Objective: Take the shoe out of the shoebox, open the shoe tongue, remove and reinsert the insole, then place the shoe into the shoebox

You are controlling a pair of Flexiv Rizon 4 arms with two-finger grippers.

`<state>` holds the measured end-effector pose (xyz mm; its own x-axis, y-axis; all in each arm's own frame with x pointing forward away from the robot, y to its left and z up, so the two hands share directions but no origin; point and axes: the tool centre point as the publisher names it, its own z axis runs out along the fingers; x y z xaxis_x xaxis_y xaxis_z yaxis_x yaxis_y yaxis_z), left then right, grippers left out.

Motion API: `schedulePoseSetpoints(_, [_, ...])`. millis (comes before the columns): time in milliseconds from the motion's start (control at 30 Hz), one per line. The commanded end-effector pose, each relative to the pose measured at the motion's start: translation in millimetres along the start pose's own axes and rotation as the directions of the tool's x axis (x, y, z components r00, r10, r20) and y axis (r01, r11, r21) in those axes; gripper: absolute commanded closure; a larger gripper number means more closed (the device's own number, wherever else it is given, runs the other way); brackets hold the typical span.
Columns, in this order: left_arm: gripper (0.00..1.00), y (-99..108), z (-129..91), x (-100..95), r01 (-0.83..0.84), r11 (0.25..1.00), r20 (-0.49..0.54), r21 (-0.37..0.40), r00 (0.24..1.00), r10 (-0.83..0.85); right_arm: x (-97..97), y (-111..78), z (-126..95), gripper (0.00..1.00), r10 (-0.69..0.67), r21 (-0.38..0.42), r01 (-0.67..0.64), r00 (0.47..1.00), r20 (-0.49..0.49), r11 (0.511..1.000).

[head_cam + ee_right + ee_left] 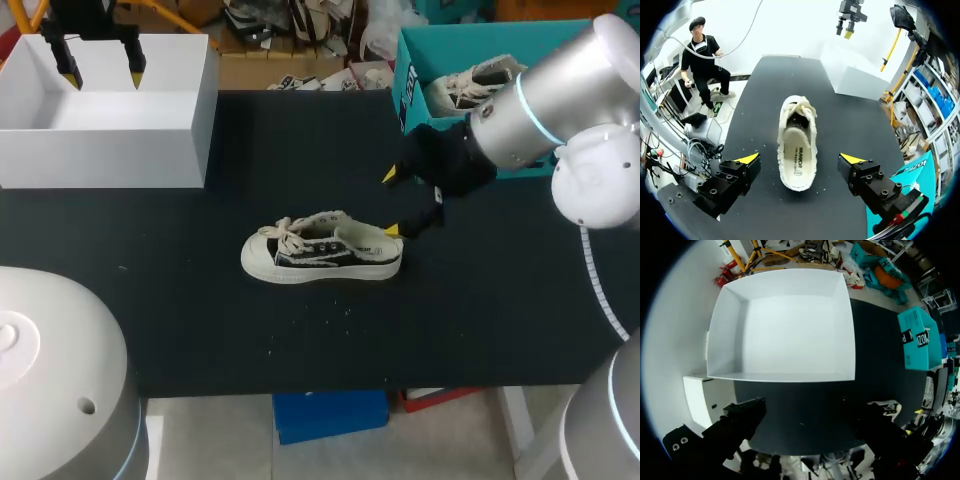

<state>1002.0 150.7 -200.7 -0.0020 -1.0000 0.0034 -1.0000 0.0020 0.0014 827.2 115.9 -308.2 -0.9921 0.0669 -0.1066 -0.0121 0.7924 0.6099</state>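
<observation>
A small cream and black canvas shoe (pixel 320 250) lies on its sole in the middle of the black table, toe toward the left. In the right wrist view the shoe (pixel 797 135) lies heel-first under and between my fingers, its insole showing. My right gripper (pixel 392 203) (pixel 800 159) is open well above the heel, both yellow tips clear of the shoe. The empty white shoebox (pixel 100 155) (pixel 790 330) stands at the back left. High above it my left gripper (pixel 100 65) (pixel 812 420) stands open and holds nothing.
A teal box (pixel 440 45) with another pale shoe (pixel 470 85) in it stands at the back right, close behind my right arm. Small crumbs lie on the black table (pixel 200 330) in front of the shoe.
</observation>
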Motion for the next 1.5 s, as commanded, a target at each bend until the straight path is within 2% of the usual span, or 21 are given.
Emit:
schedulePoseSetpoints(33, [0.0,0,0,0.5,0.001,1.0,0.002,-0.001,1.0,-0.001,-4.1,-16.9,25,0.0,0.022,-0.1,-0.022,1.0,-0.003,0.995])
schedulePoseSetpoints(200, [0.0,0,0,0.5,0.001,1.0,0.002,-0.001,1.0,-0.001,-7.0,-31.8,39,0.0,0.051,-0.156,-0.053,0.999,-0.012,0.986])
schedulePoseSetpoints(833, [0.0,0,0,0.5,0.001,1.0,0.002,-0.001,1.0,-0.001,2.6,-66.4,72,0.0,0.136,-0.236,-0.146,0.989,-0.06,0.961])
schedulePoseSetpoints(1500, [0.0,0,0,0.5,0.001,1.0,0.002,-0.001,1.0,-0.001,8.3,-61.7,101,0.0,0.15,-0.286,-0.159,0.987,-0.053,0.945])
